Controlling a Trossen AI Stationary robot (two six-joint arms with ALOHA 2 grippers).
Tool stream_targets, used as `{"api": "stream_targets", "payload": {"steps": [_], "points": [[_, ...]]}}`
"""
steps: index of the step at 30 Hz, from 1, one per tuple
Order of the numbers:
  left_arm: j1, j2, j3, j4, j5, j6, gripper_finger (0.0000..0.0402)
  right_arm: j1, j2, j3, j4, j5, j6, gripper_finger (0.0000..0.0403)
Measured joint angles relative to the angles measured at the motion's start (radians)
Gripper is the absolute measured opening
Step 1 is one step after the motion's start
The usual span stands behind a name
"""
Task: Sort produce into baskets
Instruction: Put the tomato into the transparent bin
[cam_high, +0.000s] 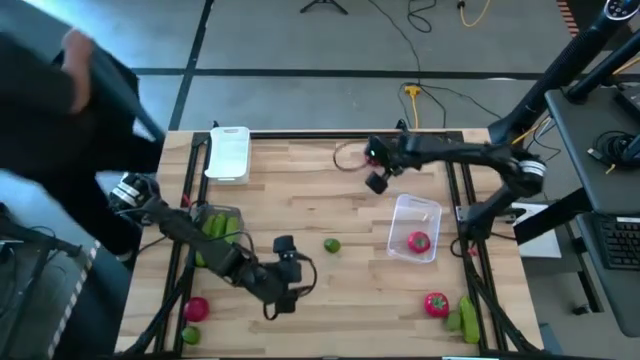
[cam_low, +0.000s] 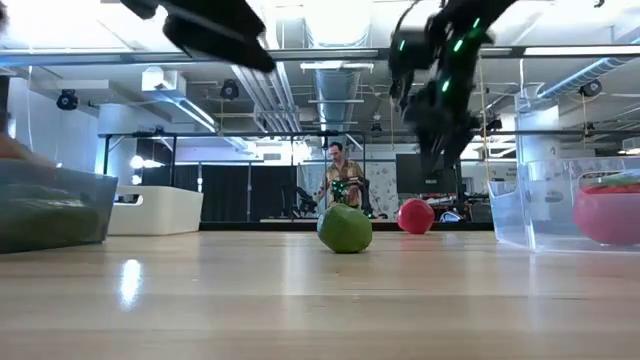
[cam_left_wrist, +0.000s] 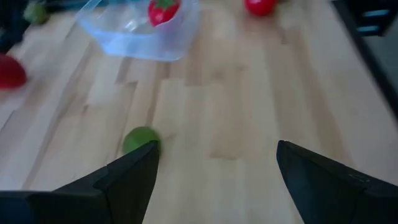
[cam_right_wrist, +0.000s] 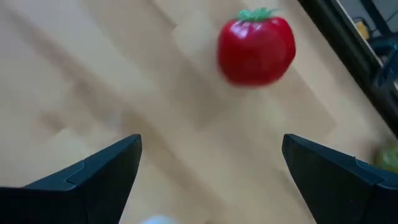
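Note:
A lime (cam_high: 331, 245) lies loose mid-table, just ahead of my open left gripper (cam_high: 296, 276), and shows beside its finger (cam_left_wrist: 140, 139). My open right gripper (cam_high: 378, 176) hovers above the table's far middle, over a tomato (cam_right_wrist: 256, 48) standing on the wood. One clear tub (cam_high: 415, 226) holds a tomato (cam_high: 418, 241). The other clear tub (cam_high: 216, 232) holds green cucumbers. A white tray (cam_high: 228, 152) sits at the far left. More produce lies loose near the front: a tomato (cam_high: 436, 304) with green pieces (cam_high: 466, 316), and a tomato (cam_high: 196, 308) with a lime (cam_high: 190, 336).
Black rails (cam_high: 458, 190) run along both sides of the table. A blurred person (cam_high: 70, 70) stands at the far left corner. Bare wood lies between the two tubs around the lime. In the low view the lime (cam_low: 345, 228) sits in front of the far tomato (cam_low: 415, 215).

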Motion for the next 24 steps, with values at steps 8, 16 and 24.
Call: {"api": "stream_targets", "payload": {"steps": [8,16,24], "points": [[-0.040,0.000,0.013,-0.001,-0.006,0.003,0.0308,-0.212,0.234,0.168,-0.031,-0.061,-0.085,0.0382],[-0.037,0.000,0.013,-0.003,-0.033,0.032,0.0308,-0.248,0.366,0.286,-0.021,-0.186,-0.178,0.0382],[-0.039,0.000,0.013,-0.051,-0.063,-0.008,0.0308,-0.244,0.455,0.290,-0.047,-0.189,-0.166,0.0370]]}}
